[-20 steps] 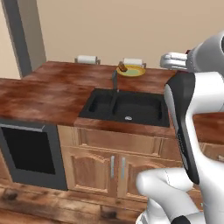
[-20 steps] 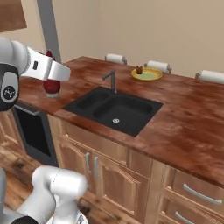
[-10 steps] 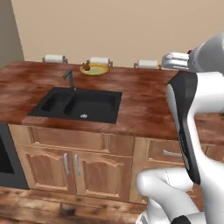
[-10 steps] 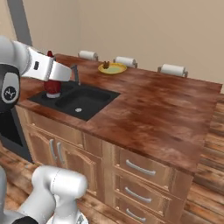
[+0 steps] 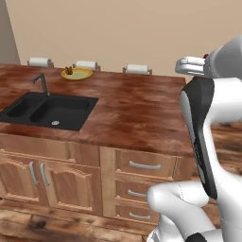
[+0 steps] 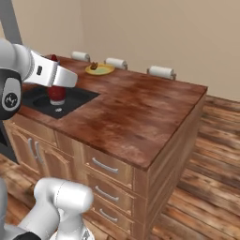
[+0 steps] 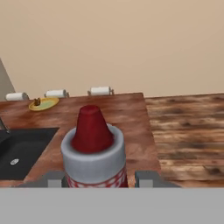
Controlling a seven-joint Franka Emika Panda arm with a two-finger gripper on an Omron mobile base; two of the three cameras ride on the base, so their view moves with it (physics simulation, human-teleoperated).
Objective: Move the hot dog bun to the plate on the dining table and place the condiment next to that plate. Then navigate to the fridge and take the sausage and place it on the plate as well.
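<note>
Carried high in front of the long reddish-brown wood bench (image 6: 140, 112), to the right of the black sink (image 6: 56, 101), for drop-off beside the round yellow-rimmed plate (image 6: 100, 69) at far left, bun-like lump already on it. Claw (image 7: 98, 178) narrowed, pinching the small dark red condiment bottle with grey collar (image 7: 93, 148) upright between both tips.

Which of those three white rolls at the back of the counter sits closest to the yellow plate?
The middle roll, just behind the yellow plate. The left roll and the right roll both stand farther off along the counter's back edge.
</note>
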